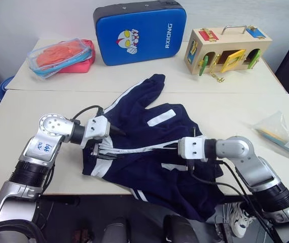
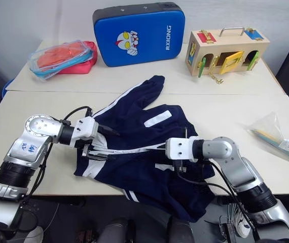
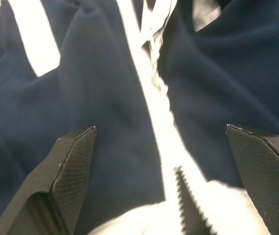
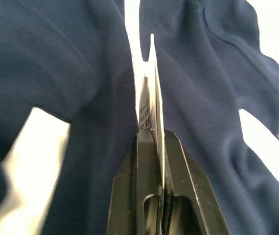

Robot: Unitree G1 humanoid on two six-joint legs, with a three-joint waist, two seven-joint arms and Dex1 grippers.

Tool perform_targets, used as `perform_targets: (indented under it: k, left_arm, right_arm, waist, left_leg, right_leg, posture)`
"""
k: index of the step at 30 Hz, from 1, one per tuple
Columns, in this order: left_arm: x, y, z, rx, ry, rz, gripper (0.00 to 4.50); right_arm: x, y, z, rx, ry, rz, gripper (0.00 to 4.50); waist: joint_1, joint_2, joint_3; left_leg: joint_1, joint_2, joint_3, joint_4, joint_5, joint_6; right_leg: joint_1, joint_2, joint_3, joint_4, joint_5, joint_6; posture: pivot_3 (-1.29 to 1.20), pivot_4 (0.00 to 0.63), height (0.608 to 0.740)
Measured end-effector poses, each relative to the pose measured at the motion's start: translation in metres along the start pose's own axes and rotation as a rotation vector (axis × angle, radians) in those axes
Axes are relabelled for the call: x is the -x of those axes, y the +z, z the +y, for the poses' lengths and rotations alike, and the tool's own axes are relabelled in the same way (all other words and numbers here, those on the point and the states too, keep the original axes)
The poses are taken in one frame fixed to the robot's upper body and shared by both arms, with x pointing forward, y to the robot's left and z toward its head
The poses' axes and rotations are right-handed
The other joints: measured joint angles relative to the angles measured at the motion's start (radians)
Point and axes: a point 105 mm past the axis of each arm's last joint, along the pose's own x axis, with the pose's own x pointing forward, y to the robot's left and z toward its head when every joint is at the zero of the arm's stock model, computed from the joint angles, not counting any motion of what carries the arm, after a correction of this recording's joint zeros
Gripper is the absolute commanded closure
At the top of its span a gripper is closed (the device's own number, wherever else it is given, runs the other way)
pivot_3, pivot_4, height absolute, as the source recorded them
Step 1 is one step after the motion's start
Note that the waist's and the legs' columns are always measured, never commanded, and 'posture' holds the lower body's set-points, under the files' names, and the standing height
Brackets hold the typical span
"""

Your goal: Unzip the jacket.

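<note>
Two pale worktop (image 1: 28, 131) sections stand pushed together, a seam running across between them. On the near section lies the jacket (image 1: 154, 157), navy with white stripes and panels, spread crumpled across the middle, its lower part hanging over the front edge and one sleeve reaching toward the seam. A white zipper line (image 3: 154, 98) runs across the garment between the two arms.

Left claw (image 1: 109, 142): set at the jacket's left end, pointing right along the zipper line. In the left wrist view its two black fingers (image 3: 71, 166) stand wide apart, one on either side of the white zipper tape, with bare zipper teeth showing between them. No fabric is gripped.

Right claw (image 4: 154, 142): set over the jacket's right half, pointing left toward the other arm. In the right wrist view the fingers are pressed together on a thin white paper tag (image 4: 151, 98) that stands edge-on out of the tips, small print visible on it. Whether the zipper pull is also caught between them cannot be told.

Far section, well apart from the jacket: a blue padded case (image 1: 139, 33) with a cartoon face stands upright at the back; a clear pouch (image 1: 61, 56) holding orange and pink items lies to its left; a wooden latch box (image 1: 225, 48) with coloured doors and a metal handle sits to its right. A clear plastic bag (image 1: 284, 136) lies at the near section's right edge.
</note>
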Motion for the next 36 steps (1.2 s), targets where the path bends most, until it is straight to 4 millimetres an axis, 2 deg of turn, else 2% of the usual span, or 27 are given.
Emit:
perform_targets:
  k: [5, 10, 13, 16, 22, 28, 36]
  left_arm:
    - [-0.008, -0.025, 0.000, -0.002, 0.014, 0.075, 0.06]
    - [-0.014, -0.031, -0.004, -0.058, 0.010, 0.078, 0.06]
    - [-0.016, -0.034, -0.005, -0.068, 0.017, 0.071, 0.65]
    - [-0.019, -0.039, -0.007, -0.036, 0.012, 0.064, 1.50]
    - [-0.021, -0.045, -0.012, 0.056, 0.001, 0.065, 3.16]
    - [-0.022, -0.046, -0.010, 0.128, 0.028, 0.062, 3.16]
    - [-0.021, -0.047, -0.011, 0.095, 0.034, 0.058, 3.16]
  right_arm:
    - [0.002, -0.003, -0.007, 0.085, 0.016, 0.011, 4.50]
    - [0.004, -0.004, -0.011, 0.131, 0.035, 0.020, 4.50]
    - [0.005, -0.005, -0.012, 0.146, 0.046, 0.023, 4.50]
    - [0.005, -0.004, -0.014, 0.153, 0.046, 0.022, 4.50]
    - [0.008, -0.004, -0.015, 0.173, 0.051, 0.025, 4.50]
    - [0.017, -0.014, -0.019, 0.237, 0.077, 0.068, 4.50]
    - [0.033, -0.041, -0.044, 0.300, 0.065, 0.161, 4.50]
  waist:
    - [0.002, 0.000, 0.000]
    - [0.001, 0.004, -0.003]
    - [0.002, 0.007, -0.006]
    - [0.003, 0.008, -0.006]
    - [0.002, 0.009, -0.009]
    - [0.001, 0.009, -0.010]
    - [0.000, 0.009, -0.010]
  left_leg:
    - [0.000, 0.000, 0.000, 0.000, 0.000, 0.000]
    - [0.003, 0.000, 0.001, -0.001, 0.000, 0.000]
    - [0.008, 0.000, 0.000, 0.000, 0.000, 0.000]
    - [0.018, 0.000, 0.000, -0.002, 0.000, 0.000]
    - [0.019, 0.000, 0.000, -0.002, 0.000, 0.000]
    - [0.020, 0.000, 0.000, -0.003, 0.000, 0.000]
    - [0.020, 0.000, 0.000, -0.002, 0.000, 0.001]
  right_leg:
    - [0.000, 0.000, 0.000, 0.000, 0.000, 0.000]
    - [0.003, 0.000, 0.000, 0.000, 0.000, 0.000]
    - [0.008, 0.000, 0.000, 0.000, 0.000, 0.000]
    - [0.017, 0.000, 0.000, -0.001, 0.000, 0.000]
    - [0.018, -0.001, 0.001, -0.001, 0.000, 0.000]
    - [0.018, -0.001, 0.003, -0.001, 0.000, 0.000]
    - [0.018, -0.001, 0.003, -0.001, 0.000, 0.000]
  posture:
    - [0.00, 0.150, 0.740]
    - [0.00, 0.150, 0.740]
    - [0.00, 0.150, 0.740]
    - [0.00, 0.150, 0.740]
    - [0.00, 0.150, 0.740]
    - [0.00, 0.150, 0.740]
    - [0.00, 0.150, 0.740]
